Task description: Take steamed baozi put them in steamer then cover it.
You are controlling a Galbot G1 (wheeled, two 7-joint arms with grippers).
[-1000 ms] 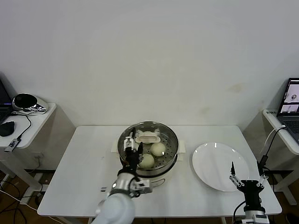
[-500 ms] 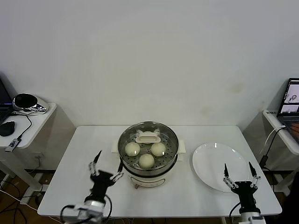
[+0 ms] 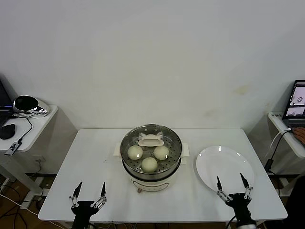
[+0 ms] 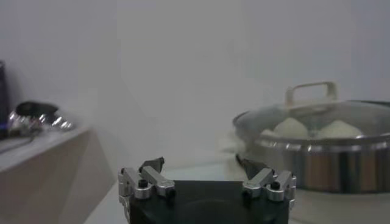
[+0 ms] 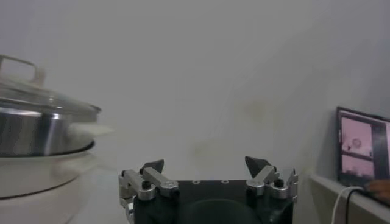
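In the head view, the steamer [image 3: 151, 160] is seen at the middle of the white table [image 3: 95, 157], a shiny steel pot on a white base. The cover [image 3: 151, 148] is seated on the pot, its white oblong handle toward the far side. Through the glass, three steamed baozi [image 3: 149, 163] are seen on the perforated tray: one to the left, one to the right and one nearer; a fourth cannot be made out. A white plate [image 3: 224, 169] is set to the right of the steamer, apart from it. The left gripper [image 3: 88, 195] is found at the near left edge of the table, its fingers spread wide and nothing held between them. The right gripper [image 3: 233, 187] is found at the near right edge, over the near rim of the plate, likewise spread and empty. A side table [image 3: 28, 126] with a shiny object stands at far left, and a laptop [image 3: 295, 102] at far right.

In the left wrist view, the left gripper [image 4: 200, 164] is shown released, with the steamer [image 4: 323, 164] beyond it, the cover [image 4: 314, 115] in place and two baozi [image 4: 291, 127] visible under the glass.

In the right wrist view, the right gripper [image 5: 205, 164] is shown released, with the steamer [image 5: 30, 131] and cover [image 5: 36, 97] off to one side and the laptop [image 5: 362, 146] to the other.
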